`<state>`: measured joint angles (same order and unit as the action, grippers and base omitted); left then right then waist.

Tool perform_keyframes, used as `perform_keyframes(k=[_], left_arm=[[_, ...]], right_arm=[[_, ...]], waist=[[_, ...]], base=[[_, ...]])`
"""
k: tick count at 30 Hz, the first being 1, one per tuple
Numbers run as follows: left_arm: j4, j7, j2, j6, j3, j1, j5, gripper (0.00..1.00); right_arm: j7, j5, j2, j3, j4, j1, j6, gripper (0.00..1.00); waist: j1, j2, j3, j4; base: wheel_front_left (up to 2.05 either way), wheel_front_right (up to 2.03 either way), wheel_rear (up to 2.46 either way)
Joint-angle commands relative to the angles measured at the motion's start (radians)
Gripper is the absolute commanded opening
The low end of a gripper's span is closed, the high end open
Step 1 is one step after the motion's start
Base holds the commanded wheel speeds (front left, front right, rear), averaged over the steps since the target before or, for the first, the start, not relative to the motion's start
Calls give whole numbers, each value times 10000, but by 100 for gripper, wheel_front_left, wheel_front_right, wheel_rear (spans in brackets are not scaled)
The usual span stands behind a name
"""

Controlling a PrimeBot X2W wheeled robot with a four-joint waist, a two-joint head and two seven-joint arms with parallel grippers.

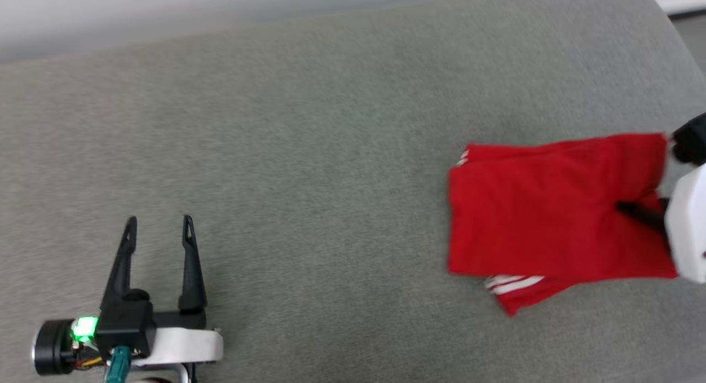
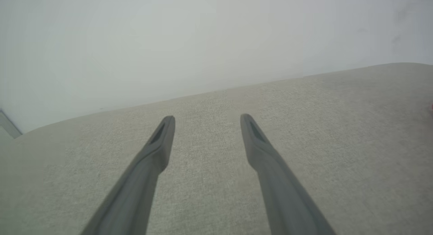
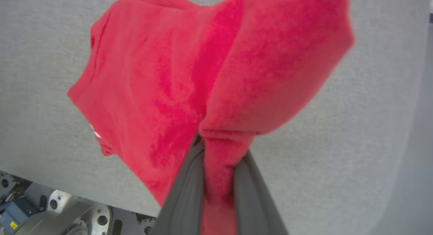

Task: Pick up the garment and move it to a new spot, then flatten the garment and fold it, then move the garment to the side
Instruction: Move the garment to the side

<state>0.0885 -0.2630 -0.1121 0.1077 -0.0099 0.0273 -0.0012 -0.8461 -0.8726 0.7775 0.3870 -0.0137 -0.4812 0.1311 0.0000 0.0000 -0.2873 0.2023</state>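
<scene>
Garment: red folded jersey T-shirt [image 1: 551, 206] [image 3: 152, 76] with white-striped trim, lying on the right part of the grey woven fabric surface [image 1: 276, 151].
Right gripper [image 1: 626, 208] [image 3: 221, 150]: its 2 dark fingers are clenched on a bunched fold at the garment's right edge, and the cloth spreads away past the fingertips.
Left gripper [image 1: 160, 223] [image 2: 207, 119]: fingers spread wide, grasping nothing, over bare fabric well apart from the garment, on its left.
</scene>
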Motion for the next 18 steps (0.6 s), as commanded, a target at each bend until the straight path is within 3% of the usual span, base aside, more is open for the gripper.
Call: perform_keyframes(k=[1,6,18], left_arm=[[124,-19,-158,-33,71,-222,61,100],[418,-19,-376,-19,146,-510,89,100],[1326,-19,-788,109,306,-952,146,100]], right_arm=[[193,292,334,-47,-304,-434,-9,0],[692,939,1108,-186,-1299,-1068,-9,0],[1541,2184,1259,-1369,-3530,-2134,-10,0]], waist=[[0,0,-861,718],[0,0,-1561,926],[0,0,-3201,988]], base=[[0,0,0],[0,0,0],[0,0,0]])
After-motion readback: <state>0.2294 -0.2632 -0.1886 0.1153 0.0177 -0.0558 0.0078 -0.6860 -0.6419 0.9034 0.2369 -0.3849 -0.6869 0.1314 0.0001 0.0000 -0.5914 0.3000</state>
